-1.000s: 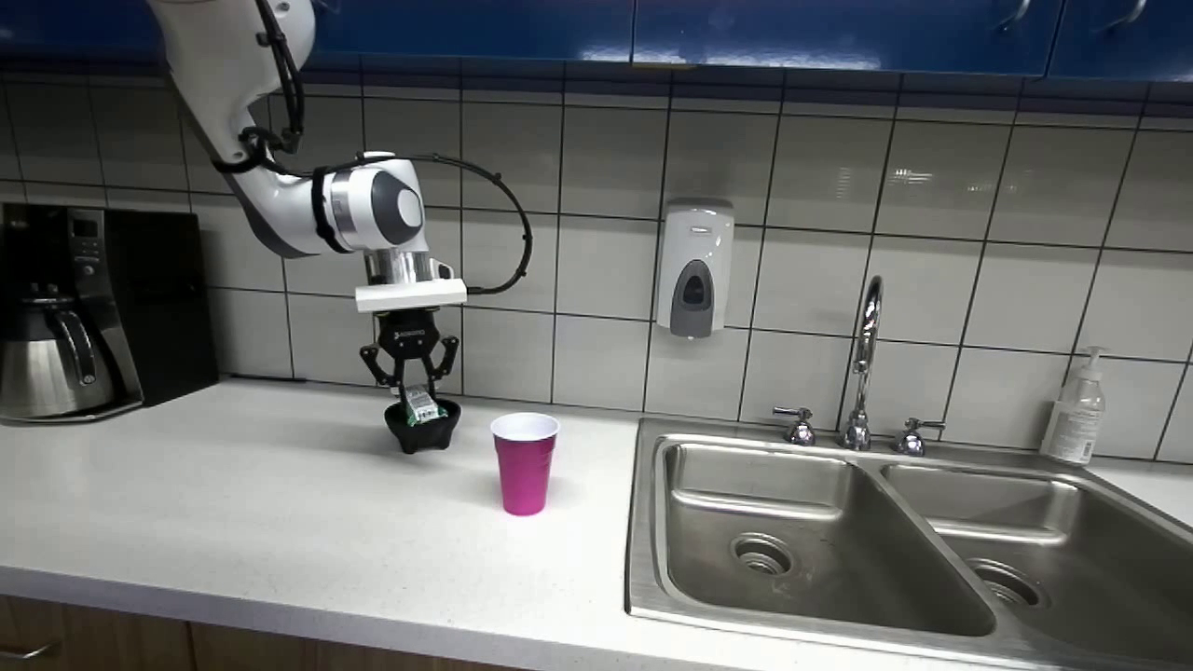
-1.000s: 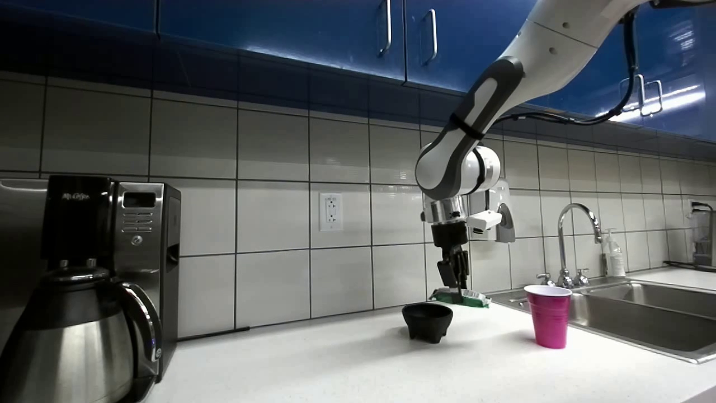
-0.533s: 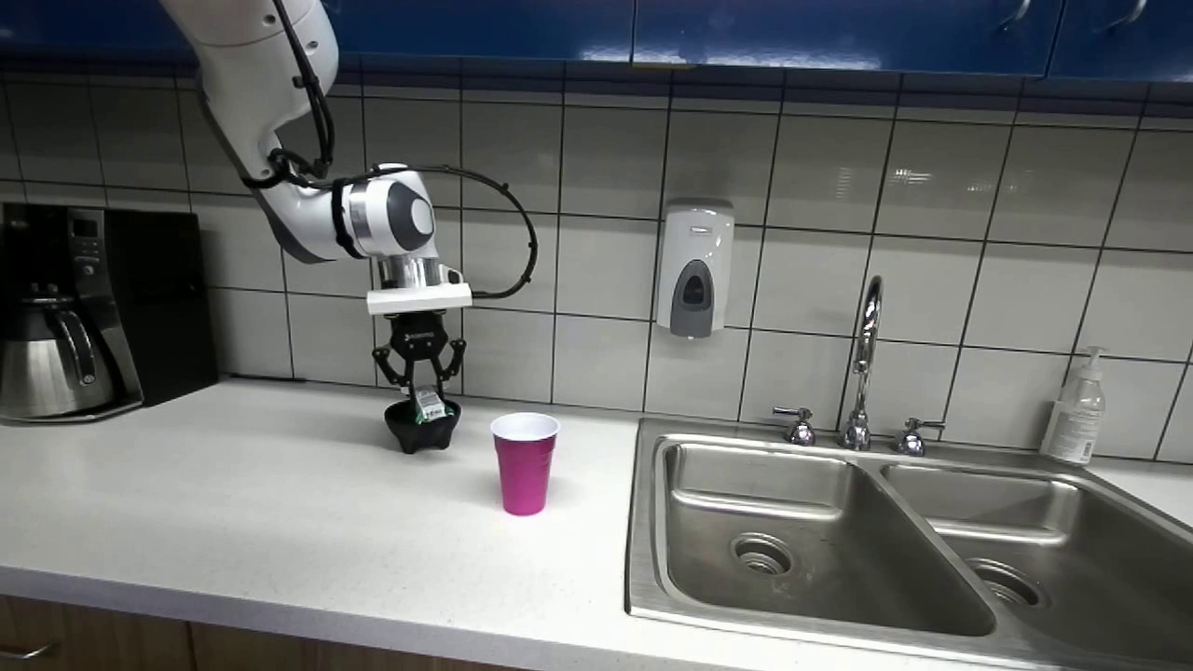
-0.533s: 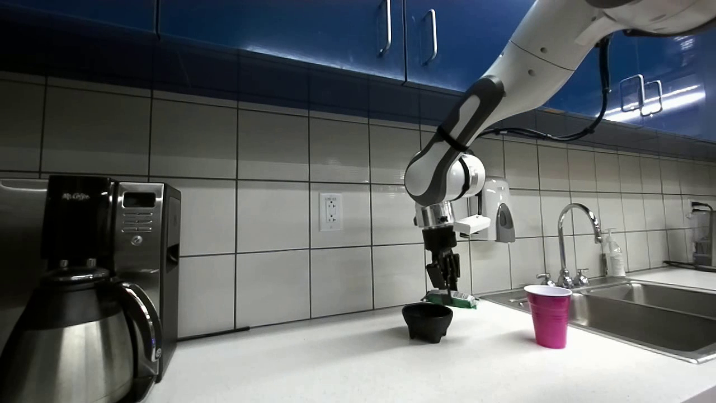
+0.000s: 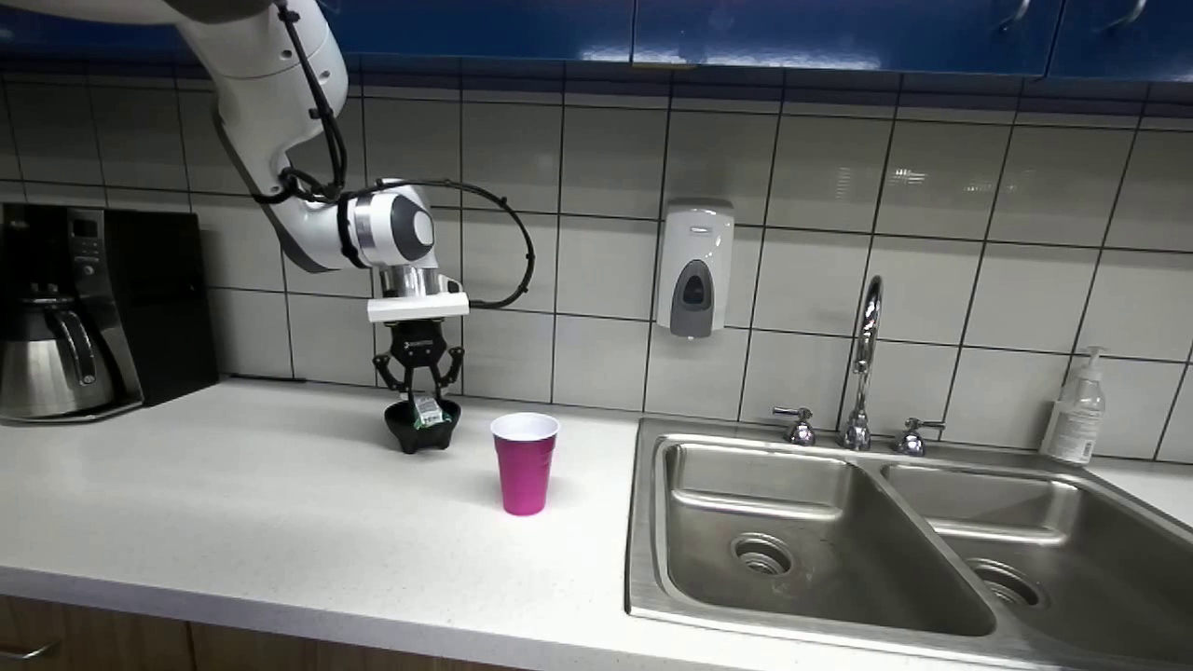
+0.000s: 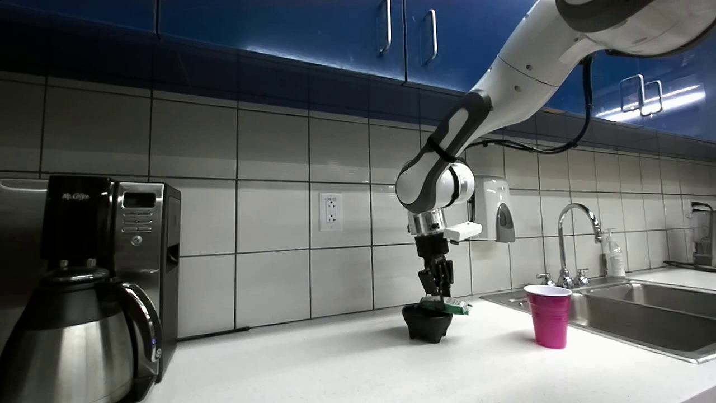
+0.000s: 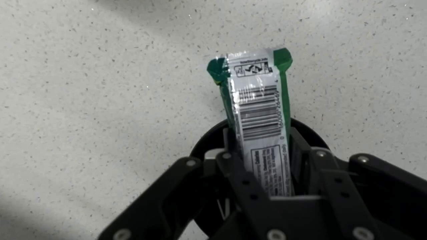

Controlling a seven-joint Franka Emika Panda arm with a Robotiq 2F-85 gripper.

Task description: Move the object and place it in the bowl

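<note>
The speckled countertop (image 5: pixel 280 522) is overhung by the Robotiq gripper (image 5: pixel 424 401), near which a magenta plastic cup (image 5: pixel 524 469) is seen, beneath which a black footed bowl (image 6: pixel 427 324) is set, and by which a green-wrapped snack bar (image 7: pixel 259 106) is pinched partly over the bowl.

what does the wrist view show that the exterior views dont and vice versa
Only the wrist view shows a legible barcode and recycling mark. In both exterior views alone: the pink cup, sink, faucet and coffee maker. All share the claw holding the green packet, the black bowl and the countertop.
</note>
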